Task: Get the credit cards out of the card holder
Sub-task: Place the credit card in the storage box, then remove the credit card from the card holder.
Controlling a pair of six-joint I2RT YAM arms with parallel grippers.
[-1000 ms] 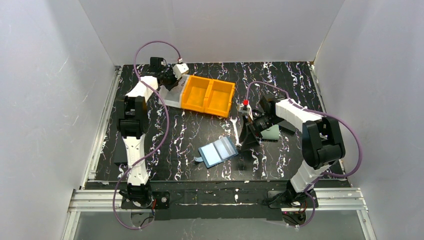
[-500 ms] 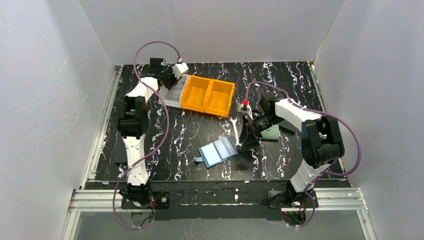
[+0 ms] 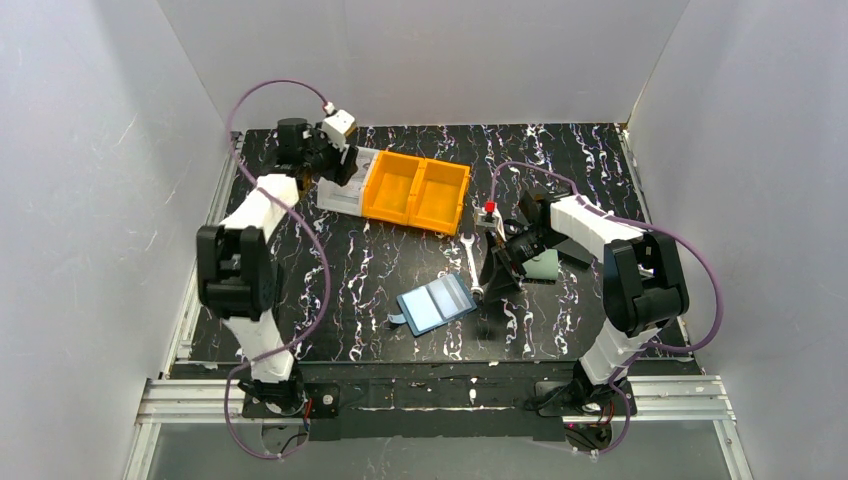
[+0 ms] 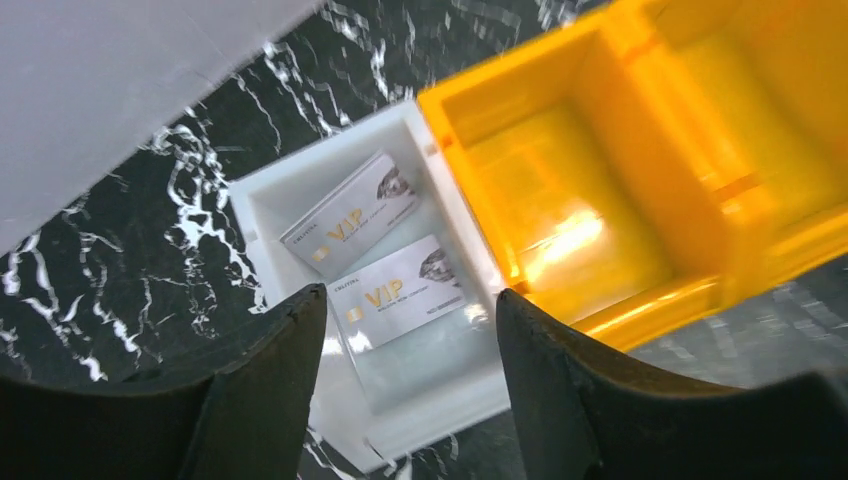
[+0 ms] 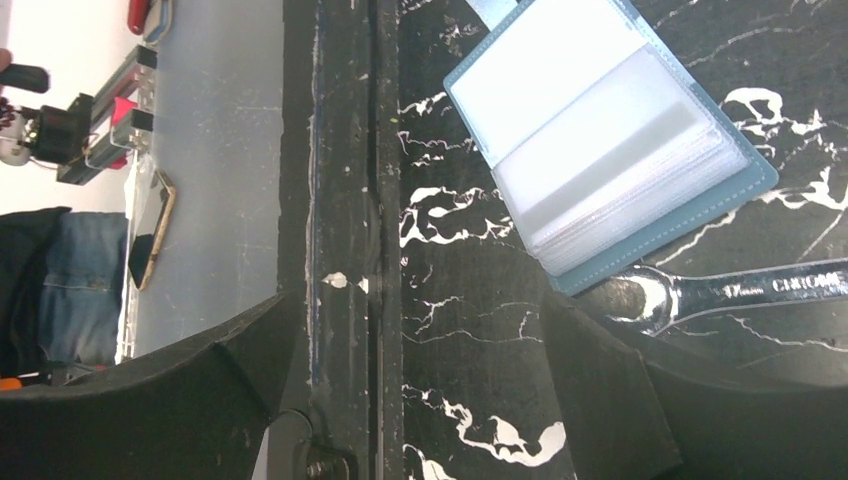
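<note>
— What is seen on the table (image 3: 350, 270)?
— A yellow bin (image 3: 417, 190) is set at the far side, with a white tray (image 4: 300, 165) just beside its left end. The card holder (image 3: 435, 303) is laid open near the middle.
— And the credit cards (image 4: 352, 213)?
— Two are laid in the white tray, below the left gripper (image 4: 410, 310), whose fingers are spread and empty. The right gripper (image 5: 412, 300) is likewise spread wide, with nothing held.

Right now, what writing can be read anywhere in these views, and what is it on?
"VIP": upper card in the white tray.
"VIP": lower card; small print on both too blurred.
"17mm": wrench; the stamping after it is unclear.
Card holder: no text visible.
</note>
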